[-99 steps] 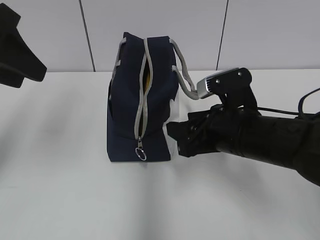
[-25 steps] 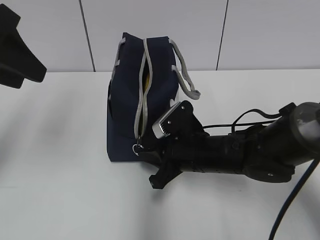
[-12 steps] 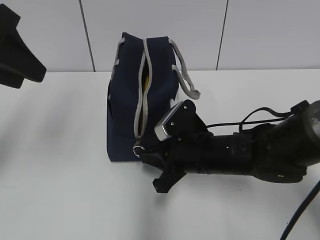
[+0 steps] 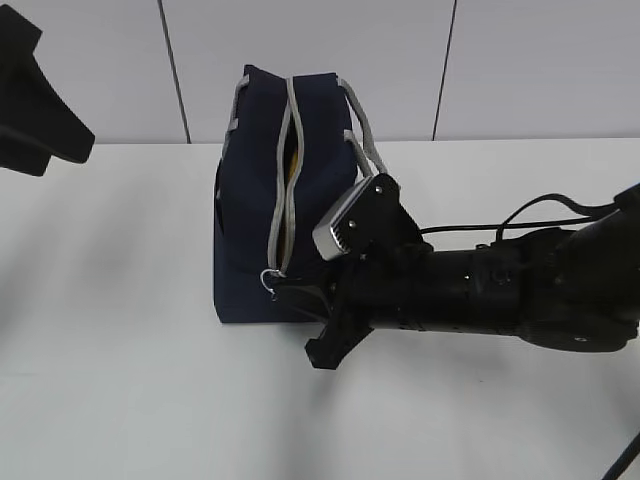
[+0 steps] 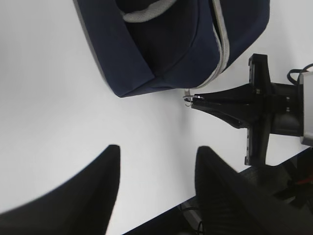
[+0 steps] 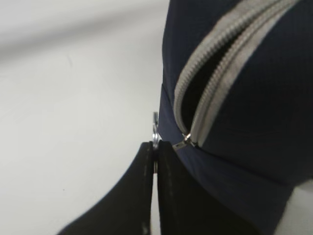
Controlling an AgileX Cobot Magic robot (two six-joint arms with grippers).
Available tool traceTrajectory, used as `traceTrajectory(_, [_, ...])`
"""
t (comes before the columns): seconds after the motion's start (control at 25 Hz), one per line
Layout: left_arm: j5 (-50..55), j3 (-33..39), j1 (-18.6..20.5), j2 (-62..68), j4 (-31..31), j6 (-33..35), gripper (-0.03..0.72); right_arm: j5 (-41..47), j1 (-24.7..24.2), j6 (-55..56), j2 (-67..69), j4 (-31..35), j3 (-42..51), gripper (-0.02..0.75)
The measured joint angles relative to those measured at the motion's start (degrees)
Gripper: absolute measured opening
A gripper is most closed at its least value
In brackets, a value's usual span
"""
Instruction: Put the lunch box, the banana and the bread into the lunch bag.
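white table point(image 4: 120, 380); right hand point(image 6: 155, 152) apparently pinches ring point(image 6: 155, 131).

right gripper point(image 4: 282, 288) swung to bag front, pinching zipper ring point(image 6: 155, 133)

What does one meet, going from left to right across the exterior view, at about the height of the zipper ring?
Bare table → lunch bag → metal ring zipper pull → right gripper, shut on the ring → silver wrist camera → the black right arm, which runs to the right edge.
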Motion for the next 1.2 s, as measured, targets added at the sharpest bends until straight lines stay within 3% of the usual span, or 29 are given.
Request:
traceTrajectory(0.4, [0.05, 0.00, 0.00, 0.00, -0.67, 0.00, 0.361, 0.97, 0.00, 5.17, -4.45, -5.65, -0.73, -0.016])
traceTrajectory(0.84, [0.00, 0.00, 0.00, 0.00, -0.87, 0.00, 0.361, 3.65, 0.00, 20.10, -7.07, -20.47, -6.97, -0.016])
traceTrajectory(1.2, [-0.71, 0.00, 0.00, 0.00, -0.98, 0.98, 0.361, 5.08, 0.00, 24.45, -8.03, -23.11, -10.31, -0.016])
